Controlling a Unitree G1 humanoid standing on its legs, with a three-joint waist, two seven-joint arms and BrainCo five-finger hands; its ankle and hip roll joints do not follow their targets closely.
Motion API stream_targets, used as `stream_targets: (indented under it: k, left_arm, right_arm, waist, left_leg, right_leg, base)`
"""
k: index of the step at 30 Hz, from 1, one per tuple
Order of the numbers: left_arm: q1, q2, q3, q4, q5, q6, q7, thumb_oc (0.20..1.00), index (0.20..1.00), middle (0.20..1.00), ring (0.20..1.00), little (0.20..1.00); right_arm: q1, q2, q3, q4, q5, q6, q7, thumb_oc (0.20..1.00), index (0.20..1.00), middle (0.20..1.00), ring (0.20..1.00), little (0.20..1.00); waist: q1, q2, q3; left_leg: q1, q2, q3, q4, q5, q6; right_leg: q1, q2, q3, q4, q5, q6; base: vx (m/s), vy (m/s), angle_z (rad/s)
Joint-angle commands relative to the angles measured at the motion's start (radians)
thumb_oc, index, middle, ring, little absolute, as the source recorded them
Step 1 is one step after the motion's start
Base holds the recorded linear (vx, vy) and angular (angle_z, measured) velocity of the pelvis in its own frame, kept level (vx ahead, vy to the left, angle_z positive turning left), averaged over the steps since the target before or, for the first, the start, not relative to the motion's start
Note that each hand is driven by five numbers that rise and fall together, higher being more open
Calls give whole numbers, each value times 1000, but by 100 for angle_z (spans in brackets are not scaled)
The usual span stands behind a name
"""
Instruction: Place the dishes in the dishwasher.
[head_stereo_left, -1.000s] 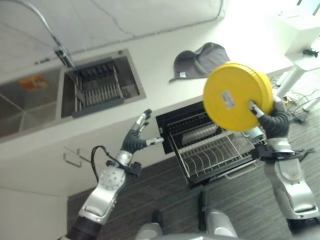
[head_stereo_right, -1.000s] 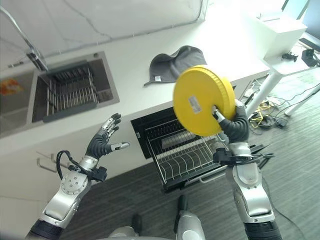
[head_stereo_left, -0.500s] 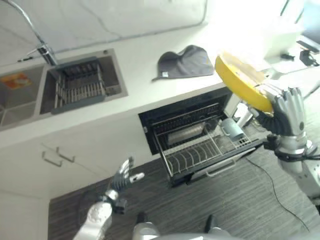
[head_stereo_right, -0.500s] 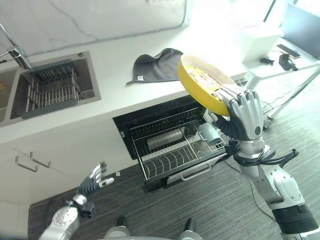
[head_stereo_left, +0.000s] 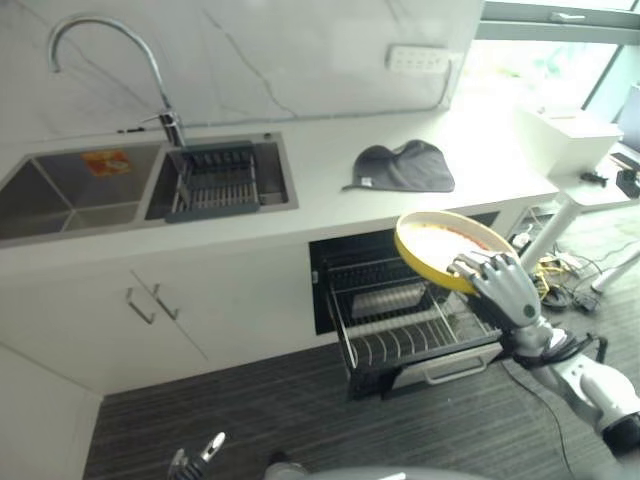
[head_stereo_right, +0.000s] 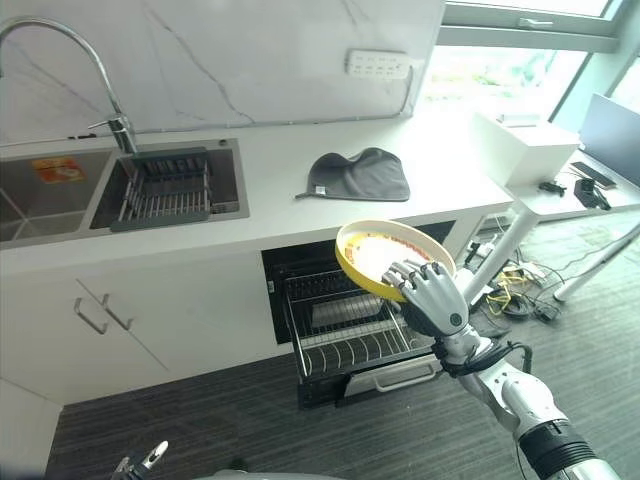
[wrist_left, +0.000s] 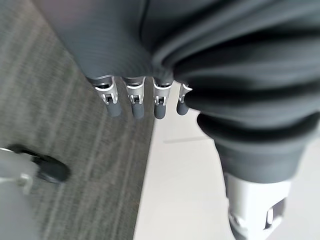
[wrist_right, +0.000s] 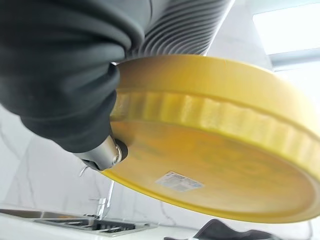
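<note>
The right robot hand (head_stereo_right: 432, 296) grips a yellow plate (head_stereo_right: 380, 255) above the open dishwasher rack (head_stereo_right: 350, 340); the left robot hand (wrist_left: 137, 97) hangs open.

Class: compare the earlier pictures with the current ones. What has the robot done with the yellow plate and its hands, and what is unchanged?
The right hand has turned the yellow plate from upright to face up and lowered it over the open dishwasher rack, still gripping its rim. The left hand dropped low, open. Grey cloth and sink rack stayed.
</note>
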Motion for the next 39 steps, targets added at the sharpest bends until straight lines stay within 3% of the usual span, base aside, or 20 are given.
stream_targets:
  k: [1, 6, 10, 18, 26, 29, 39]
  left_arm:
    - [-117, 31, 10, 50, -34, 58, -14, 1000, 1000, 1000, 1000, 1000]
    - [-187, 73, -10, 106, -126, 71, -42, 1000, 1000, 1000, 1000, 1000]
    - [-171, 79, -10, 116, -163, 87, -64, 1000, 1000, 1000, 1000, 1000]
    - [-131, 86, -51, 79, -167, 121, -97, 1000, 1000, 1000, 1000, 1000]
    - [-123, 105, -74, 52, -195, 143, -91, 1000, 1000, 1000, 1000, 1000]
    - [-123, 110, -79, 52, -210, 146, -92, 1000, 1000, 1000, 1000, 1000]
    - [-133, 118, -118, 18, -231, 159, -101, 1000, 1000, 1000, 1000, 1000]
  right_arm:
    - [-142, -18, -3, -40, 37, 32, -69, 200, 200, 200, 200, 200]
    - [-312, -35, 71, 43, 37, 48, -77, 200, 200, 200, 200, 200]
    - [-416, -54, 134, 131, 59, 44, -72, 200, 200, 200, 200, 200]
    - [-471, -66, 190, 253, 88, 40, -41, 200, 200, 200, 200, 200]
    - [-562, -46, 242, 402, 143, 79, 26, 200, 200, 200, 200, 200]
    - [-606, -40, 269, 476, 248, 95, 65, 200, 200, 200, 200, 200]
    - [-788, -21, 303, 669, 303, 132, 87, 200, 200, 200, 200, 200]
  waist:
    - [32, 7, 74]
    - [28, 27, 194]
    - [42, 41, 240]
    - [51, 70, 277]
    - [72, 97, 303]
    - [84, 105, 311]
    - [125, 134, 359]
  left_leg:
    - [-15, -65, -47, 115, -112, 76]
    - [-234, -53, -81, 446, -220, 66]
    - [-322, -57, -97, 556, -256, 62]
    - [-368, -62, -94, 624, -263, 58]
    - [-392, -71, -97, 648, -263, 59]
    - [-404, -74, -100, 650, -260, 60]
    - [-478, -92, -118, 646, -233, 65]
  right_leg:
    - [6, -18, 26, 176, -131, -1]
    - [-172, -79, 59, 438, -244, -36]
    - [-269, -117, 68, 571, -279, -53]
    - [-312, -145, 71, 654, -296, -64]
    - [-345, -167, 77, 691, -297, -59]
    - [-361, -174, 77, 703, -297, -59]
    - [-448, -192, 84, 735, -286, -54]
  base:
    - [10, -7, 6]
    - [-145, -15, 26]
    - [-98, 32, -6]
    - [32, 22, 6]
    - [30, 14, 6]
    - [8, 2, 3]
    - [-39, -6, 4]
